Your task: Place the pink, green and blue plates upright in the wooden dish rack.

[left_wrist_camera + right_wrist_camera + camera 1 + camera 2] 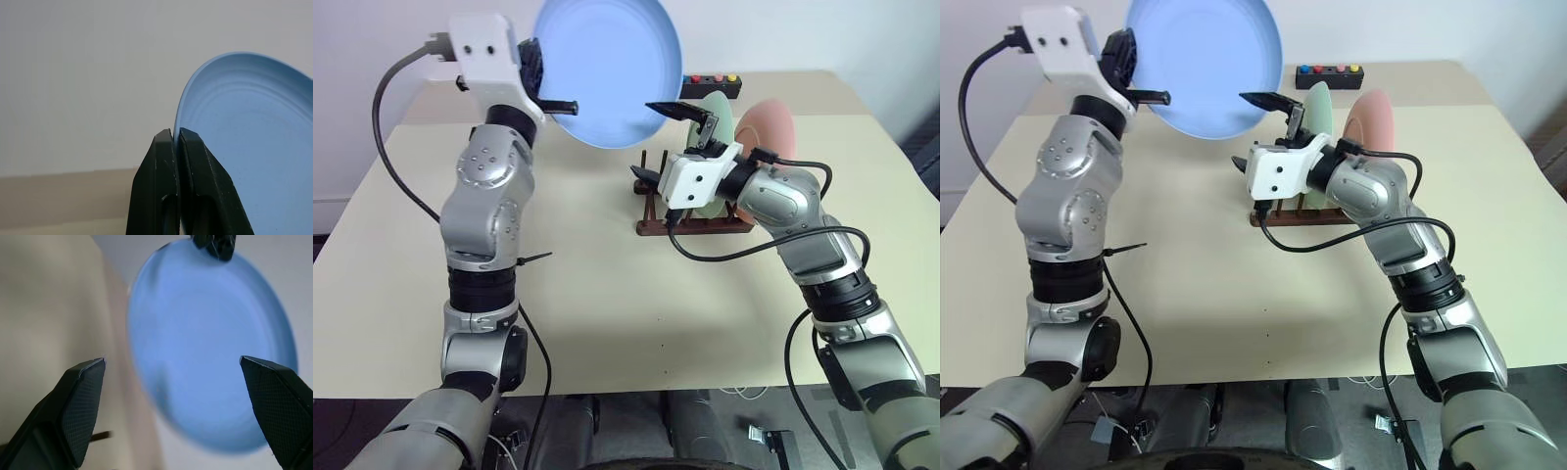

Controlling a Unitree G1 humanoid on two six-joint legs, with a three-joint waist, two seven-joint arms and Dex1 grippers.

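My left gripper is shut on the rim of the light blue plate and holds it high above the table, tilted, with its face toward me. Seen from the left wrist, the two fingers pinch the plate's edge. My right gripper stands open just below and to the right of the blue plate, with nothing between its fingers; the plate lies ahead of them. Behind that gripper, the green plate and the pink plate stand upright in the dark wooden dish rack.
A black box with coloured buttons lies at the far edge of the beige table, behind the rack. Cables hang from both arms over the tabletop.
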